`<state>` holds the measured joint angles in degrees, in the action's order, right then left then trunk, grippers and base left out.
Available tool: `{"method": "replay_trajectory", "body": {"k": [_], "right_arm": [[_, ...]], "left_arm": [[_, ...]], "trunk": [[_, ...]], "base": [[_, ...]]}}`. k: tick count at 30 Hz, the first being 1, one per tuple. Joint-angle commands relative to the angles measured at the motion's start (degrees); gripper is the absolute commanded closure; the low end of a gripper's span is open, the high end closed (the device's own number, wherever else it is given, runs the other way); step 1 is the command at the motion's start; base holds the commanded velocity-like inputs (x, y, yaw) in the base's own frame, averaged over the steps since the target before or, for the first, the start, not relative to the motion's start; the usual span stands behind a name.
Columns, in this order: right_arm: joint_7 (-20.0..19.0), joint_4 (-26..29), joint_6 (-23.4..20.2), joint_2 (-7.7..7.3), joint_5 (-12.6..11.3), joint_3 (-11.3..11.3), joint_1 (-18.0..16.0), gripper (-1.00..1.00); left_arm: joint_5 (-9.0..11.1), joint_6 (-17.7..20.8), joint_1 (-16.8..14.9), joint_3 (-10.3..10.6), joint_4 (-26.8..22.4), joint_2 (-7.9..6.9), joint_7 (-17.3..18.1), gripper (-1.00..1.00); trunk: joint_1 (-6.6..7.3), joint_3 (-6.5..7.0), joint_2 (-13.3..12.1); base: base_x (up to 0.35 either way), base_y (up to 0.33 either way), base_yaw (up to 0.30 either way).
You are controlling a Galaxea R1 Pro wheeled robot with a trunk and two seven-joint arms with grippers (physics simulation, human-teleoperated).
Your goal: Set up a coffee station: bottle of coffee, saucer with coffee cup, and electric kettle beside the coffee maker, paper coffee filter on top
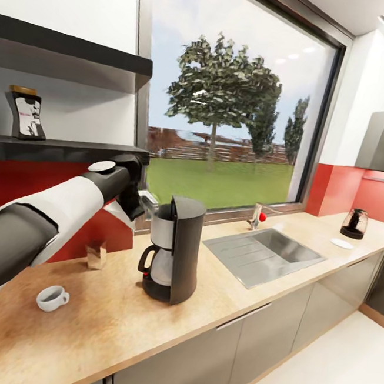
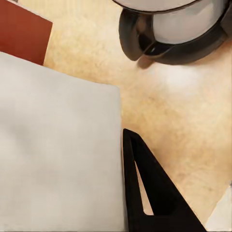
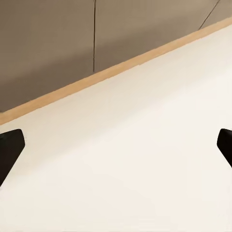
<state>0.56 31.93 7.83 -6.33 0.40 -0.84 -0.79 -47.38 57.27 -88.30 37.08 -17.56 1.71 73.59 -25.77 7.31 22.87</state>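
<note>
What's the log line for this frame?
left gripper holds filter by coffee maker top | right gripper open | cup on counter | jar on shelf

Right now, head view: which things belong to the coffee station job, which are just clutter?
Job:
coffee maker
bottle of coffee on kitchen shelf
coffee cup
electric kettle
saucer
kitchen countertop

Clutter:
wooden block
sink
tap

The bottle of coffee [image 1: 26,114] label is unreadable.
</note>
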Motion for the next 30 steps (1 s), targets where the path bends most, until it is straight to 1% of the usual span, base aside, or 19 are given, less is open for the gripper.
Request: {"method": "replay_trajectory", "body": {"k": [1,7,9,12,17,23,24,30], "right_arm": [[0.1,0.0,0.2,0.00,0.0,0.0,0.0,-1.00],[0.1,0.0,0.2,0.00,0.1,0.0,0.0,-1.00],[0.1,0.0,0.2,0.00,0.1,0.0,0.0,-1.00],[0.1,0.0,0.2,0.00,0.1,0.0,0.0,-1.00],[0.0,0.0,0.2,0.00,0.1,0.0,0.0,-1.00],[0.0,0.0,0.2,-0.11,0.1,0.0,0.0,-1.00],[0.0,-0.2,0.2,-0.17,0.1,0.0,0.0,-1.00],[0.2,-0.3,0.3,0.15,0.2,0.0,0.0,-1.00]], "left_arm": [[-0.6,0.4,-0.1,-0.1,0.7,0.02,0.6,1.00],[-0.6,0.7,-0.8,-0.1,3.0,-0.02,0.6,1.00],[-0.6,0.8,-1.9,-0.1,4.7,0.17,0.6,1.00],[-0.6,0.8,-2.7,0.0,5.8,0.49,0.6,1.00],[-0.6,0.8,-2.6,0.5,5.9,0.77,0.6,1.00],[-0.7,0.8,-2.7,0.7,5.8,0.83,0.6,1.00],[-0.9,0.6,-2.3,0.8,5.5,0.50,0.5,1.00],[-0.9,0.6,-3.2,0.7,5.1,1.17,0.6,1.00]], "trunk": [[-0.02,-0.03,0.0],[-0.02,-0.03,0.0],[-0.02,-0.03,0.0],[-0.02,-0.03,0.0],[-0.02,-0.03,0.0],[-0.02,-0.03,0.0],[-0.02,-0.03,0.0],[-0.02,-0.03,0.0]], "base": [[0.000,0.000,0.275],[0.000,0.000,0.276],[0.000,0.000,0.277],[0.000,0.000,0.195],[0.039,0.000,0.030],[0.269,-0.063,0.003],[0.000,0.000,0.000],[0.000,0.000,0.000]]}}
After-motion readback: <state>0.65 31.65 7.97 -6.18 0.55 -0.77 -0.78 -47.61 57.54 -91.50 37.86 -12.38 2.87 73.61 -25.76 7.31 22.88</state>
